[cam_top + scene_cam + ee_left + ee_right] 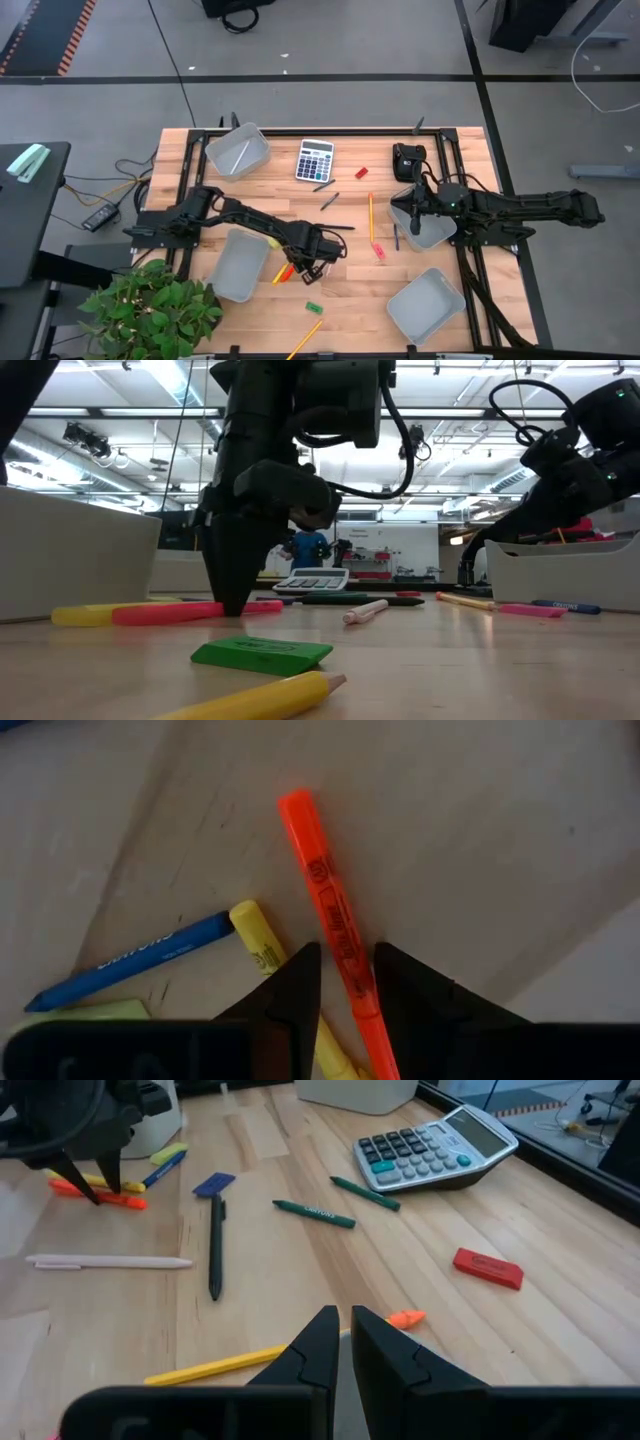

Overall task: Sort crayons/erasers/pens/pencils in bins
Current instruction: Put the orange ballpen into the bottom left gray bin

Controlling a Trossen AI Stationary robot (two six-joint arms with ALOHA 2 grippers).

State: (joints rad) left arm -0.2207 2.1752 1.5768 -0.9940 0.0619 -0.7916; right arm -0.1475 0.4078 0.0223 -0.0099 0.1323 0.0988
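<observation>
The left gripper [300, 268], just left of centre in the high view, is standing on the table with its fingers apart and straddling the orange highlighter [335, 930], one dark finger on each side of the stick and neither yet pressing it. The right gripper [415, 222], right of centre, is hanging over a bin [440, 232] with its fingers nearly together and nothing seen between them. The nearest bin [240, 265] is sitting just left of the left gripper, a short carry away. The orange highlighter is lying flat beside a yellow highlighter [262, 942], the two almost touching near the fingers, with a blue crayon [130, 960] a little farther off. By the look of it, the highlighter is light, stiff and smooth, with a plastic barrel offering some friction; it is probably sturdy under hard pinching, but taking it mid-length across the barrel seems wise, keeping clear of the yellow neighbour.
</observation>
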